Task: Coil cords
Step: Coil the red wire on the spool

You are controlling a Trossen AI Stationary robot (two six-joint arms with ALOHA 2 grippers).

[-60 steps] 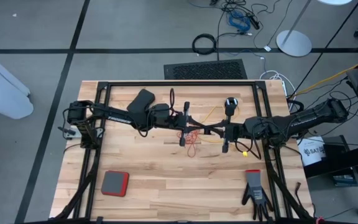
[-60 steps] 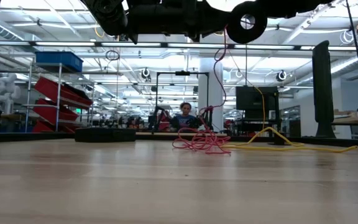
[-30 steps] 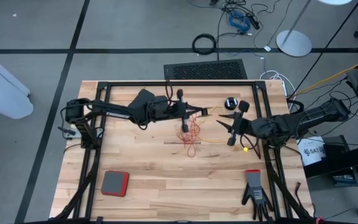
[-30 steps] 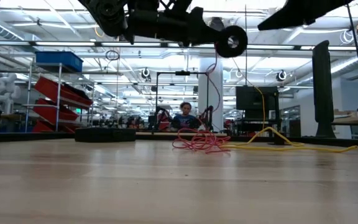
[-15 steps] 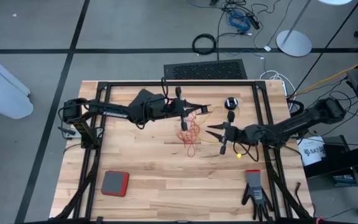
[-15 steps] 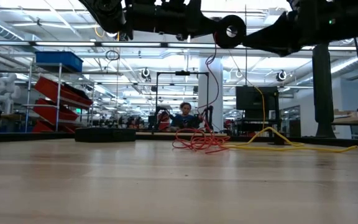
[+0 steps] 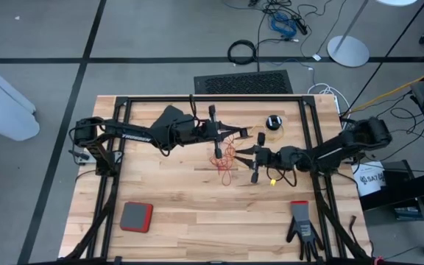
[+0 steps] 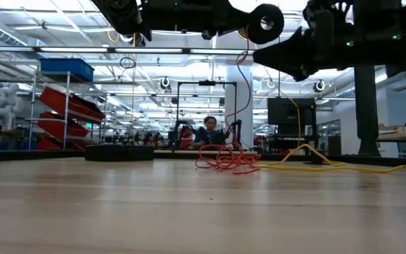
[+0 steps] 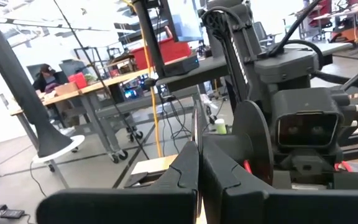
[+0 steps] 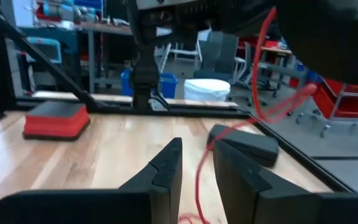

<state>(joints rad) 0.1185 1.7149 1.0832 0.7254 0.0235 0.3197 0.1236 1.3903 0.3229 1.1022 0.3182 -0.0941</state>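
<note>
High view, left: red-sided dark square pad (image 7: 135, 216) lies on the pale wooden slatted table (image 7: 190, 213), lower left of frame, well apart from both arms.
High view, left arm: reaches from the left edge toward upper centre; left gripper (image 7: 213, 132) sits above the table's upper middle.
Left gripper state: in the left wrist view the two dark fingers (image 9: 185, 171) are pressed together, the thin reddish-orange cord caught between them, judging by the low view, where that cord hangs at the gripper tip, top centre of frame.
Reddish-orange thin wiry cord (image 7: 225, 157): loose tangle on the table at centre, just below the left gripper; in the low view a strand (image 8: 244, 85) drops from the left gripper to the heap on the wood.
Yellow thin wiry cord (image 8: 330, 164): runs along the table, right of the red tangle in the low view.
Small black reel (image 7: 273, 122): rests on the table, upper right of centre, apart from both grippers.
Right gripper (image 7: 254, 163): centre-right, just right of the red tangle; fingers (image 10: 166, 168) parted, released, the red strand hanging in the gap between them in the right wrist view.
High view, lower right: dark glove (image 7: 302, 224) lies flat near the table's bottom edge.
Low view, background: a person (image 8: 209, 134) sits far off, centre.
</note>
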